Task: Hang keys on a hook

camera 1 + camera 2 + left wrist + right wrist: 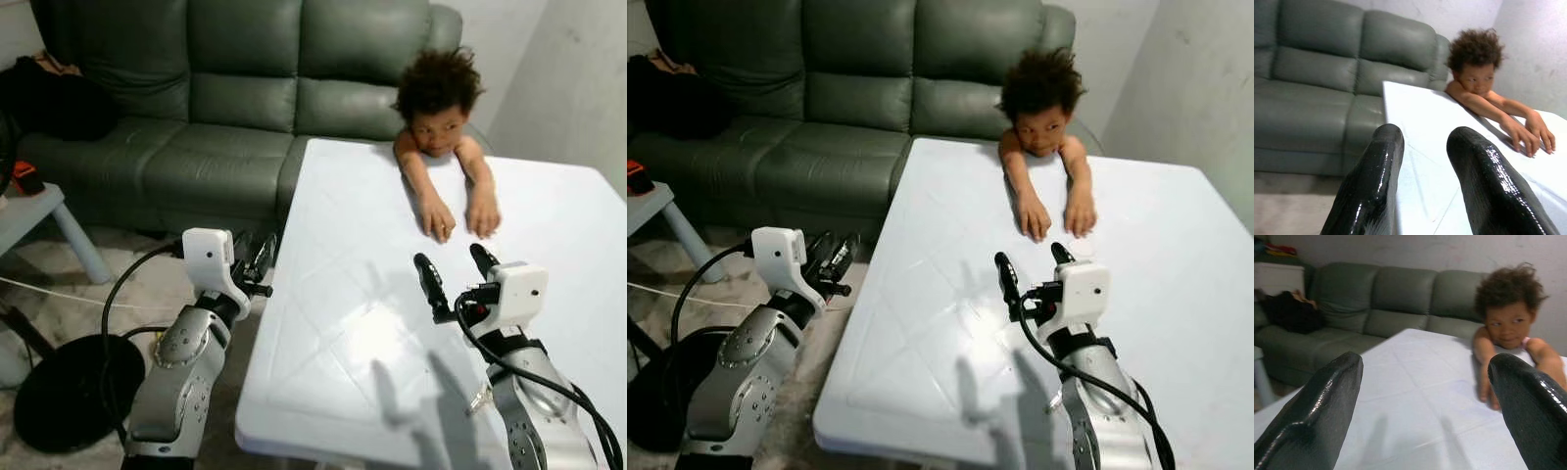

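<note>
Nearest, a small silvery thing point(479, 398) lies on the white bench point(333, 343), touching or just beside the right forearm near the bench's front edge. It may be the keys, but it is too small to tell.

A little farther in, the right pincer point(456, 272) hovers over the bench's middle. Its two black fingers point(1317, 406) stand wide apart with nothing between them, and their shadow falls on the bench top toward the front.

The left pincer point(257, 257) is off the bench, just beside its left edge and over the floor. Its fingers point(1369, 191) have a narrow gap between them and hold nothing, and they point toward the bench's far side.

On the floor left of the bench, near its front corner, sits a round black base point(69, 392), with a black cable point(122, 284) looping from the left wrist down toward it. Farther left of the bench stands a small pale side table point(34, 211) with an orange-red object point(24, 176) on it.

At the bench's far edge a person point(438, 93) leans over it, both forearms stretched onto the top and both hands point(460, 213) flat on the surface, well apart from the right pincer.

Beyond the bench's far left corner stands a grey-green sofa point(225, 108), with a dark heap of cloth point(59, 98) on its left end.
</note>
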Controlling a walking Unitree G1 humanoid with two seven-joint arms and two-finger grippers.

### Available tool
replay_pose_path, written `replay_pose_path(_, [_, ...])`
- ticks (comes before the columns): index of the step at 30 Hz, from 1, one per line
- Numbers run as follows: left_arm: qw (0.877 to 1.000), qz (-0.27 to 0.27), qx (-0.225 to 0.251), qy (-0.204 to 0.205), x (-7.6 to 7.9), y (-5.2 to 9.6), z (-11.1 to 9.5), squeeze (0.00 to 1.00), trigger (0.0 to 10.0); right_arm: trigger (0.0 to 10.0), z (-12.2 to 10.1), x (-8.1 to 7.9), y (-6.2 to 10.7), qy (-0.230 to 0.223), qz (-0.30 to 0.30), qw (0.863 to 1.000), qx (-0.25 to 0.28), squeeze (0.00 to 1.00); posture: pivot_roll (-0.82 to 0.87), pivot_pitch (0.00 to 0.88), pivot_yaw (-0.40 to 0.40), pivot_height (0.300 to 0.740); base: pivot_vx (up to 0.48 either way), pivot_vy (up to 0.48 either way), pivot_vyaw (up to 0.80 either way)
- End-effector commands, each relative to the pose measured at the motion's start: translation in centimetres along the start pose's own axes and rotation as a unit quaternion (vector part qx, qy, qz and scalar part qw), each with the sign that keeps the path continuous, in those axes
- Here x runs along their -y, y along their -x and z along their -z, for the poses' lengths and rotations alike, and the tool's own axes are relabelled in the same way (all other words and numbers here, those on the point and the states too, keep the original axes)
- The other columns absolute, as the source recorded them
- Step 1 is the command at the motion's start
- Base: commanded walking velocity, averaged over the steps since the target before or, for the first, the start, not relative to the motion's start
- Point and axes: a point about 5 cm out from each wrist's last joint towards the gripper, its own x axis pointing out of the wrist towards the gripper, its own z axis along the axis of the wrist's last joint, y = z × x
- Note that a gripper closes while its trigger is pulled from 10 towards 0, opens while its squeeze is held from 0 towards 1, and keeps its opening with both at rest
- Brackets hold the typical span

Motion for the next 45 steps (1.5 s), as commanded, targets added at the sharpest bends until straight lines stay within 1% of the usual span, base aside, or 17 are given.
replay_pose_path(1, [1.0, 0.0, 0.007, -0.003, -0.05, 0.11, -0.31, 0.0, 10.0, 10.0, -0.16, 0.13, -0.07, -0.001, 0.003, 1.0, 0.002, 0.0, 0.08, 0.0, -0.042, 0.74, 0.0, 0.0, 0.0])
replay_pose_path(13, [1.0, 0.004, 0.007, 0.002, 0.16, 0.21, -0.17, 0.0, 10.0, 10.0, -0.24, 0.06, 0.06, -0.005, 0.0, 1.0, 0.006, 0.0, 0.08, 0.0, -0.043, 0.74, 0.0, 0.0, 0.0])
replay_pose_path(45, [1.0, 0.011, 0.009, -0.006, 0.64, 0.4, 0.02, 0.0, 10.0, 10.0, -0.34, 0.37, 0.33, 0.001, -0.004, 1.0, 0.001, 0.0, 0.08, 0.0, -0.06, 0.74, 0.0, 0.0, 0.0])
